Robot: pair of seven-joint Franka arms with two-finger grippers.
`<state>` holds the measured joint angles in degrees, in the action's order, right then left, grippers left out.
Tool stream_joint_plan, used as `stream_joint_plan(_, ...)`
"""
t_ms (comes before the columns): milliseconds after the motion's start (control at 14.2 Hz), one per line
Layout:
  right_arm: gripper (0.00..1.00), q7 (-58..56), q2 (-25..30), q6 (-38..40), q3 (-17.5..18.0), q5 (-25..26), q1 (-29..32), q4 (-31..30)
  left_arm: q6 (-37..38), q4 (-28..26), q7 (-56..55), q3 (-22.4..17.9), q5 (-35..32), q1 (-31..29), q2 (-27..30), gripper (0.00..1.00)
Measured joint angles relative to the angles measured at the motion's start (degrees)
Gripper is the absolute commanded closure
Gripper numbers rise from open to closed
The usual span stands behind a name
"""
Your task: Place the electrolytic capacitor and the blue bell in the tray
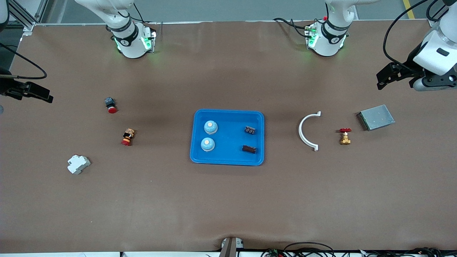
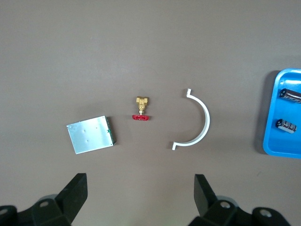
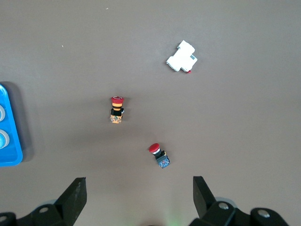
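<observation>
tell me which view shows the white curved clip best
The left wrist view: the white curved clip sits central and large. The front view shows it smaller, beside the blue tray. The right wrist view misses it.

- We can read no text, label, brand or number on anything here.
- Any markings on the parts are too small for us to read.
</observation>
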<state>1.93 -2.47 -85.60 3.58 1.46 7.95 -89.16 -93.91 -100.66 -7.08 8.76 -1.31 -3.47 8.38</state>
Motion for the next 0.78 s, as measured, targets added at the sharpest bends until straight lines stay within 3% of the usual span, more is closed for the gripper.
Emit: stream_joint_plan(775,0.00,0.00,0.00,0.00,0.02,-0.02,0.00,-0.09,0.70,4.30,-0.05,-0.54,0.00,-0.36,-1.11,0.00)
